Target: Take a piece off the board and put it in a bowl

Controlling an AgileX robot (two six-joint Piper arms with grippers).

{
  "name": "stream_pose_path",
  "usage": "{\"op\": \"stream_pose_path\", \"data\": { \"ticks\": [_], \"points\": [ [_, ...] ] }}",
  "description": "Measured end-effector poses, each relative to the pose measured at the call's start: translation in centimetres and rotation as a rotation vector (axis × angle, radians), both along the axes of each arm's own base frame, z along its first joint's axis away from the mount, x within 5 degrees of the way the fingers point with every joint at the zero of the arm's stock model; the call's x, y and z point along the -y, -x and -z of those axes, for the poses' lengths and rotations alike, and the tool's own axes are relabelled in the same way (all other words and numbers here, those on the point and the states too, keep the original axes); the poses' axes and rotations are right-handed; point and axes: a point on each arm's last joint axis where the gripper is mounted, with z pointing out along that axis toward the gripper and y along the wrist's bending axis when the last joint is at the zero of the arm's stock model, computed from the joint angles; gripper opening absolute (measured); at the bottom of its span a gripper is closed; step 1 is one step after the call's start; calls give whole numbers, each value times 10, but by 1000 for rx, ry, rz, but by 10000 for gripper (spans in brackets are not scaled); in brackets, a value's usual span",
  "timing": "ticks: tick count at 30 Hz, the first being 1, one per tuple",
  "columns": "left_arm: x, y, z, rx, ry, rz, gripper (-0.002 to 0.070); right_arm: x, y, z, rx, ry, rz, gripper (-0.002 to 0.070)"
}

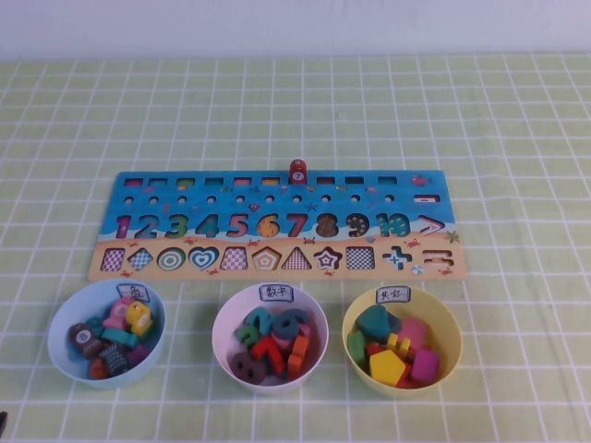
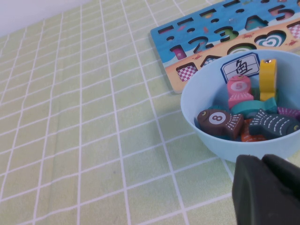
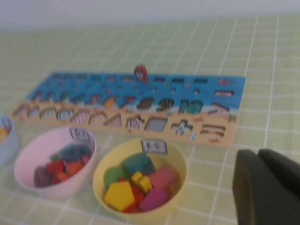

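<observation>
The board [image 1: 443,198] lies across the middle of the table, and its corner [image 2: 173,79] shows in the left wrist view. A tiny red piece [image 1: 296,171] stands upright at the board's far edge, also seen as the red piece [image 3: 139,72] in the right wrist view. The light blue bowl [image 1: 78,300] sits front left with several fish pieces in it. My left gripper [image 2: 262,159] is shut and empty, low beside the near wall of the blue bowl [image 2: 201,101]. My right gripper [image 3: 258,153] is shut and empty, near the yellow bowl [image 3: 101,173]. Only the tip of my left gripper shows in the high view.
A white-pinkish bowl [image 1: 222,323] of number pieces stands front centre. A yellow bowl [image 1: 448,323] of shape pieces stands front right. A green checked cloth [image 1: 517,120] covers the table, with open room behind the board and at both sides.
</observation>
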Motion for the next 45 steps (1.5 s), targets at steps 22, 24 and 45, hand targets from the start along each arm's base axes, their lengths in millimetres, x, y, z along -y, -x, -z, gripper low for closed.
{"op": "stream_pose_path", "data": {
  "ticks": [22,24,45],
  "points": [
    [0,0,0,0,0,0,-5,-24,-180,-87,-481,530,-331,-18],
    [0,0,0,0,0,0,-5,-26,-195,-94,-504,575,-293,-18],
    [0,0,0,0,0,0,-5,-154,-341,-60,-550,867,-429,-18]
  ]
}}
